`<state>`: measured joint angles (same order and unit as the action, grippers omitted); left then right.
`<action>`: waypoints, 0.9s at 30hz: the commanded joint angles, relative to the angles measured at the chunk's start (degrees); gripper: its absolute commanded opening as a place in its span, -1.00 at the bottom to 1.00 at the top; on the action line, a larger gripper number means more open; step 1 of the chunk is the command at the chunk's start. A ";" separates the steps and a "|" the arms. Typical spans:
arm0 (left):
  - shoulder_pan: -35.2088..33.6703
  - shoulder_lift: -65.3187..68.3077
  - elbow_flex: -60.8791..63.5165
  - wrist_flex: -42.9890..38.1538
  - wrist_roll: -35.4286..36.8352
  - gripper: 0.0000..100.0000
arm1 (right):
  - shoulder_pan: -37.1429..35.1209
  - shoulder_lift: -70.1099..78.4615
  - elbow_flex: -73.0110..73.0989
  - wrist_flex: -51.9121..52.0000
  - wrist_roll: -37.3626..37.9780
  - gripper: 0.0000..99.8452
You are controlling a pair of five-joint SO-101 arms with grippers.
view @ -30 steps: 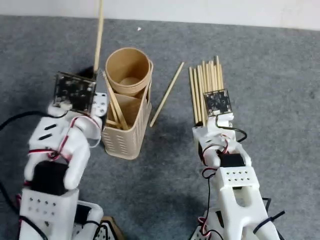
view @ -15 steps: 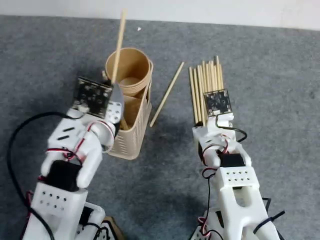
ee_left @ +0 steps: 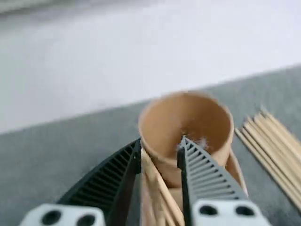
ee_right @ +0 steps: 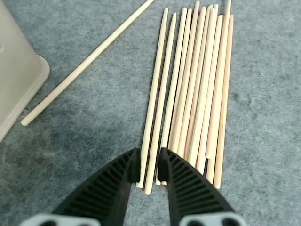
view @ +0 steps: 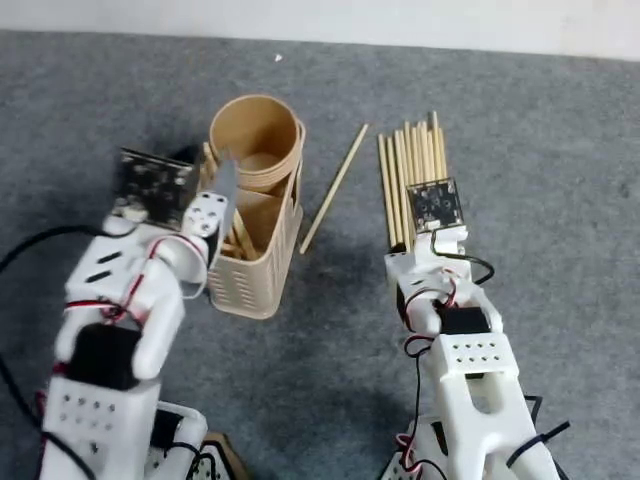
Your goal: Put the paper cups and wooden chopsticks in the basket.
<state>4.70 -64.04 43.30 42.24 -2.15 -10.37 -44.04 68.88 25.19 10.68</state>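
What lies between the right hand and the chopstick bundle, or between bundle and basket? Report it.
Nothing visible blocks the right hand, poised at the chopstick bundle. Between bundle and basket, one loose chopstick lies flat on the carpet, likely no obstacle.

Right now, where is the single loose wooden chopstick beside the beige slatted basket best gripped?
Probably take the lone wooden chopstick mid-shaft, from straight above, jaws across its length. It lies flat; its near end sits close to the beige slatted basket, while the middle has bare grey carpet both sides, clear of the chopstick bundle.
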 commanded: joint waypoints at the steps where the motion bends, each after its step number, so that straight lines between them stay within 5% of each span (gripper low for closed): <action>1: -1.98 -0.75 -10.33 5.27 0.62 -0.70 | 0.04 0.04 -0.48 -0.48 0.35 -0.83; 6: -16.04 -0.13 -19.12 19.08 1.23 -0.71 | 8.66 0.13 -4.09 5.67 0.35 -0.83; 14: -35.47 -0.66 -13.05 33.67 -1.49 -0.71 | 15.69 0.40 -14.37 7.43 8.00 -0.83; 18: -36.53 -0.66 -0.48 32.18 -4.57 -0.71 | 15.60 6.99 -19.03 7.43 11.69 -0.83; 27: -36.62 -0.75 19.65 16.70 -4.66 -0.71 | 15.60 46.37 -44.44 7.69 14.42 -0.83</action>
<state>-31.52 -64.13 61.41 61.67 -6.29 4.75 -8.62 33.80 32.40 24.57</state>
